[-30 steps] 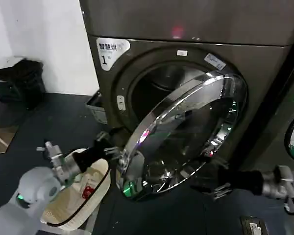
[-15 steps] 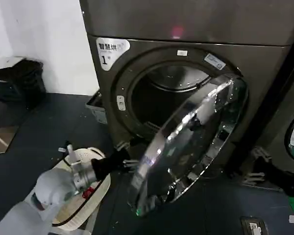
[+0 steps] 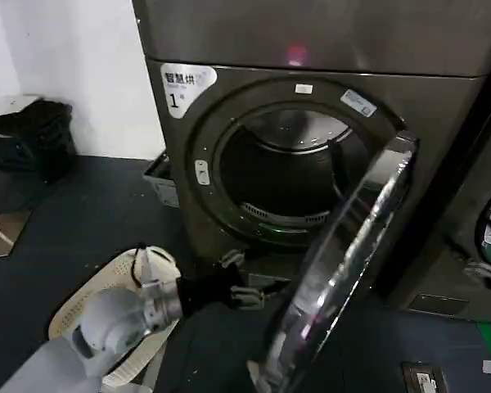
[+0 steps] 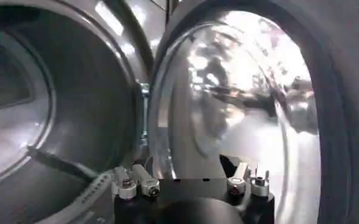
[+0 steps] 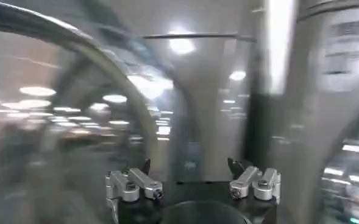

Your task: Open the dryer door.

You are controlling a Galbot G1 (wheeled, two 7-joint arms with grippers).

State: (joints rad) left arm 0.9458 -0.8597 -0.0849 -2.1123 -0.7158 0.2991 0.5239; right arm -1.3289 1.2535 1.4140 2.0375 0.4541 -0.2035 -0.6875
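the large round dryer door [image 3: 344,270], with its wide shiny chrome rim around dark tinted glass, stands swung far out from the dark grey front-loading dryer [image 3: 442,123]. in the head view it is seen almost edge-on, hinged at the robot's right side of the machine and slanting down toward the dark floor [image 3: 82,213]. the round drum opening [image 3: 282,176] is fully exposed, with the metal drum and a ribbed strip visible inside and a small white sticker [image 3: 200,172] on the ring at its left.

the left hand [image 3: 247,288] sits low in front of the machine, below the drum opening and just left of the door's lower edge; i cannot tell whether it touches the door. its fingers [image 4: 133,181] are spread wide and hold nothing, and the left wrist view looks past them at the door's grey inner side [image 4: 240,109] close ahead, with the drum to one side.

the right hand [image 5: 193,182] is also wide open and empty, with blurred reflective surfaces in front of it. in the head view it shows at the right edge [image 3: 484,273], by the neighbouring machine's round door.

a cream perforated laundry basket [image 3: 78,307] lies on the floor beneath the left arm.
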